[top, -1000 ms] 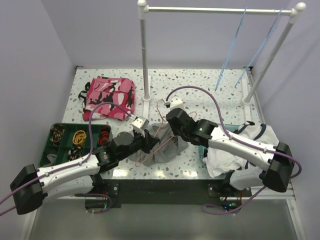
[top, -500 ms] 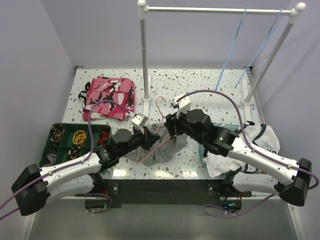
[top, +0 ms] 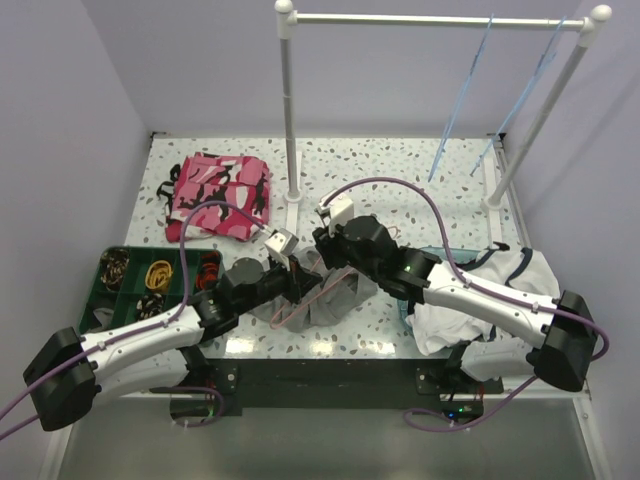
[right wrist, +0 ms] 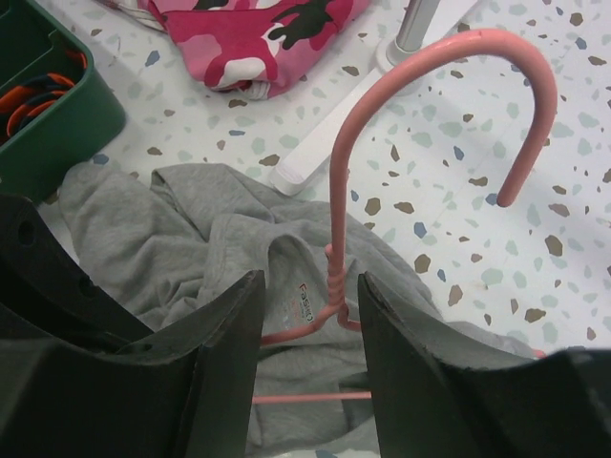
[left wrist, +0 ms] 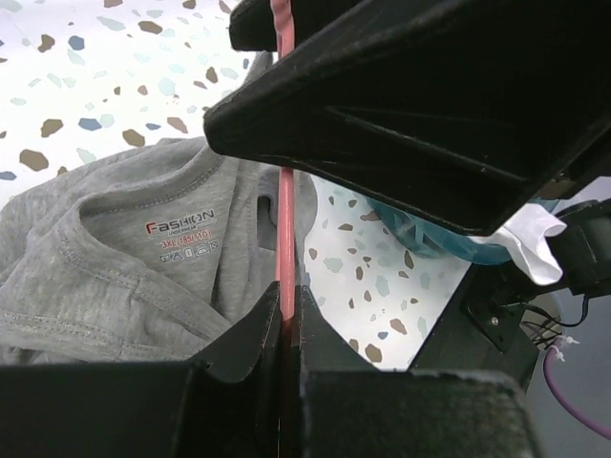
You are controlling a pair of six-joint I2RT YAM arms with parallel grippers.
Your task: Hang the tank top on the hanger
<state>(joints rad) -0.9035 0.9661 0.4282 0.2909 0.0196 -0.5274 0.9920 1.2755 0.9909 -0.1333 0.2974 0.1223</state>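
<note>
The grey tank top [top: 340, 298] lies crumpled on the table between the arms, its label facing up in the left wrist view [left wrist: 124, 258]. The pink hanger [top: 292, 312] stands over it. My left gripper [top: 297, 282] is shut on the hanger's wire [left wrist: 284, 215]. My right gripper [top: 322, 252] is open, its jaws on either side of the hanger's twisted neck [right wrist: 336, 229] without touching it. The hook curves up and to the right beyond its fingers [right wrist: 224, 363]. The tank top [right wrist: 191, 239] lies under the hanger.
A pink-and-black camouflage cloth [top: 220, 195] lies at the back left. A green compartment tray [top: 150, 275] sits at the front left. A white garment [top: 490, 300] lies at the right. A white rack [top: 290, 110] holds light-blue hangers [top: 460, 100].
My right gripper has moved left over the hanger's neck and now covers the hook in the top view. The left gripper keeps its hold on the wire, nearly still.
</note>
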